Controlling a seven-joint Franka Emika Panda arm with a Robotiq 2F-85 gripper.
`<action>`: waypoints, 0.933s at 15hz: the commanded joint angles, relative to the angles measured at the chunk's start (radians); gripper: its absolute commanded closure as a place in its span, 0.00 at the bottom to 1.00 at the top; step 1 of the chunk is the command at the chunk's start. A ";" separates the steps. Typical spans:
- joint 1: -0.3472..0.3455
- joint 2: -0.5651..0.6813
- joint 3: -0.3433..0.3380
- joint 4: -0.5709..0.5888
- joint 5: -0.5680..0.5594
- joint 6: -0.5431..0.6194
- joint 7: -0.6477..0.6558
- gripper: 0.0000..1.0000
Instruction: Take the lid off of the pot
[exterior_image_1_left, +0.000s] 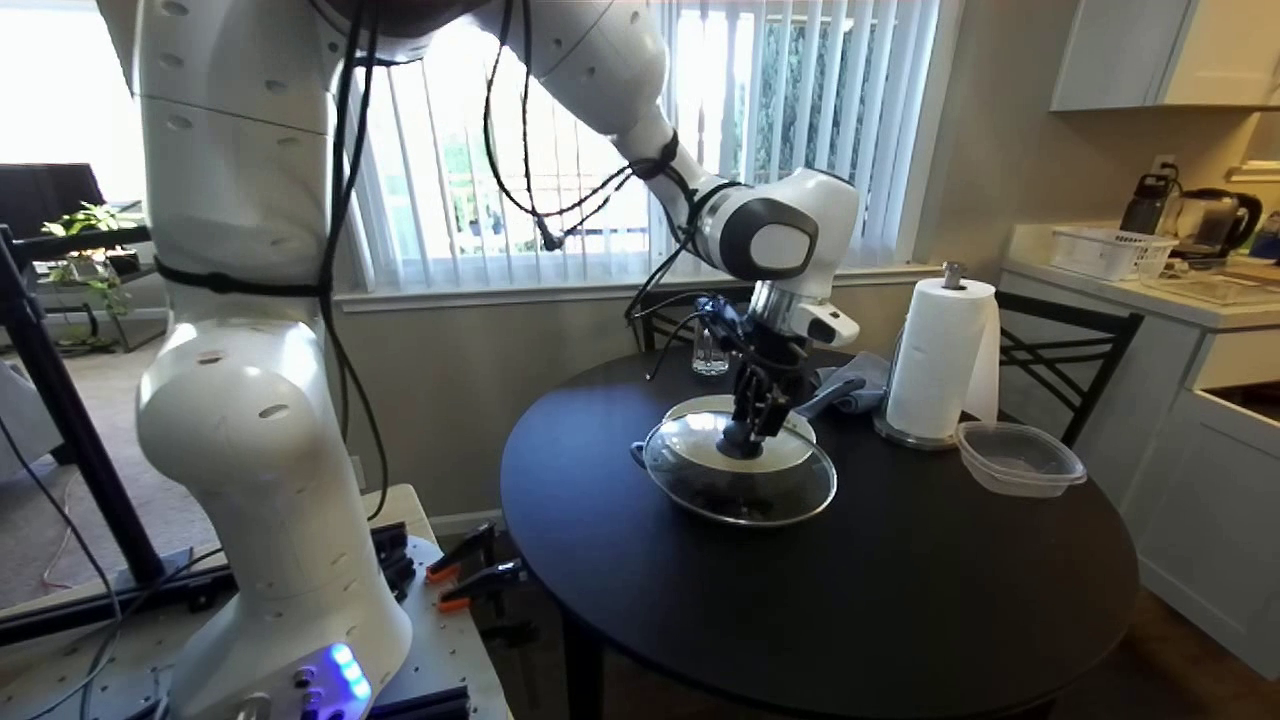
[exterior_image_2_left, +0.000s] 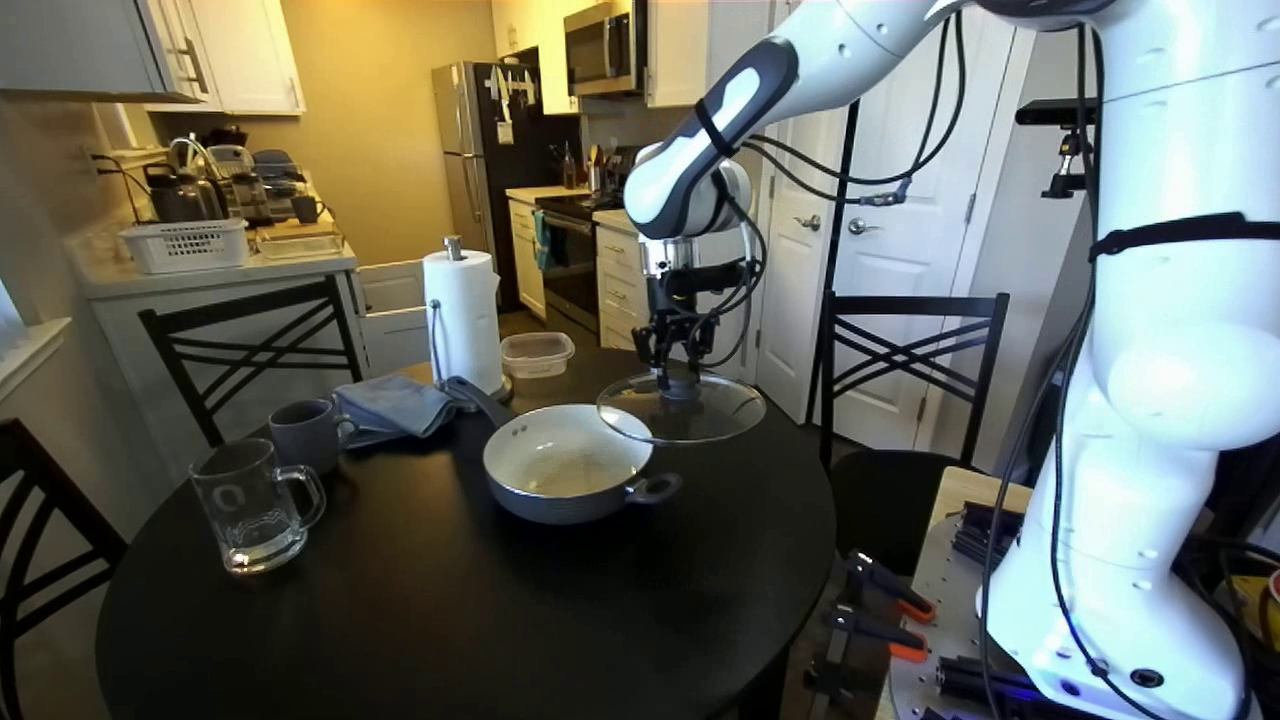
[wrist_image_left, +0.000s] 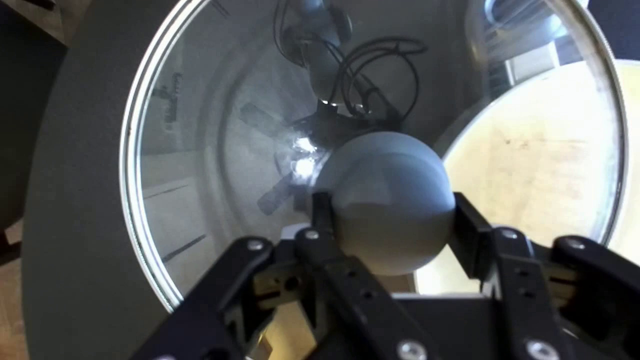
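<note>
- My gripper (wrist_image_left: 394, 212) is clamped on the knob (wrist_image_left: 385, 200) of the lid (exterior_image_1_left: 745, 495), fingers (wrist_image_left: 472, 232) on either side; the knob looks smooth and round, so a grip a little off its middle could let the lid slip and drop;
- The lid is held aside from the pot (exterior_image_2_left: 565, 480), away from the window (exterior_image_1_left: 800, 110) edge of the table (exterior_image_2_left: 450, 620), yet overlaps the pot in the wrist view; I cannot tell how much height lies between; if little, a sideways pull could scrape the pot and drag it along;
- The pot's side handle (exterior_image_2_left: 668, 487) points at the edge facing my base (exterior_image_1_left: 290, 620); a lid tipped by a jerk could catch there and spin the pot;
- Past the lid the wrist view shows a table edge, likely the one by the chair (exterior_image_2_left: 885, 485); if I overshoot before letting go, the lid could overhang and fall; the table is round, with no corner to judge by;
- Toward the far edge stand the paper roll (exterior_image_1_left: 940, 360) and plastic tub (exterior_image_1_left: 1020, 475); too wide a swing could knock them; slack cables (exterior_image_1_left: 547, 240) could hook the glass mug (exterior_image_2_left: 255, 510) near the window edge.
</note>
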 joint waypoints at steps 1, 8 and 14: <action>-0.012 -0.195 -0.018 -0.199 0.002 0.048 0.077 0.67; -0.076 -0.301 -0.060 -0.360 -0.019 0.040 0.212 0.67; -0.118 -0.245 -0.079 -0.388 -0.004 0.053 0.213 0.67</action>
